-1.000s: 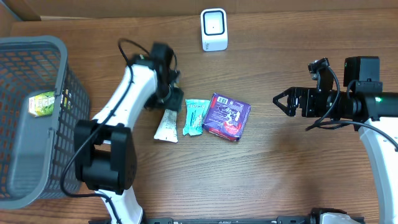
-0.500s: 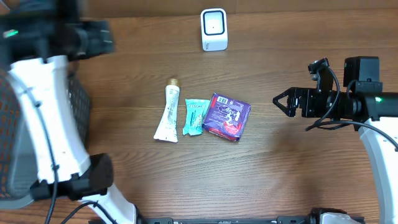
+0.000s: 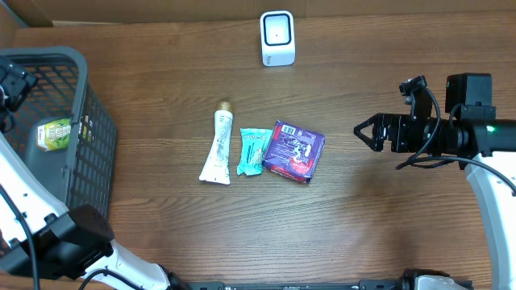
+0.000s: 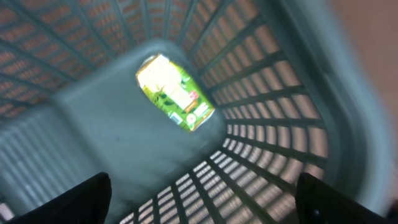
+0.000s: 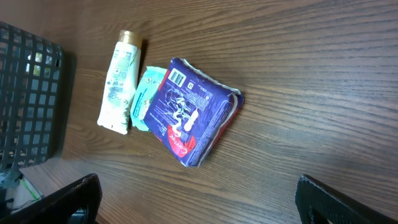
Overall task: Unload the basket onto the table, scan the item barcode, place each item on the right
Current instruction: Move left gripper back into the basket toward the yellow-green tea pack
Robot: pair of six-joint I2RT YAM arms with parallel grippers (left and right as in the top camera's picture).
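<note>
Overhead, tube [image 3: 217, 147] lengthwise up-table, cap [image 3: 224, 105] apparently toward scanner [image 3: 277, 38], left gripper [image 4: 202, 186], right gripper [image 5: 198, 183] spread wide, empty.

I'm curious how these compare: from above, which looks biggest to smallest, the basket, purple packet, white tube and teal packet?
1. basket
2. purple packet
3. white tube and teal packet: too alike to rank; the tube is longer, the packet wider.
</note>
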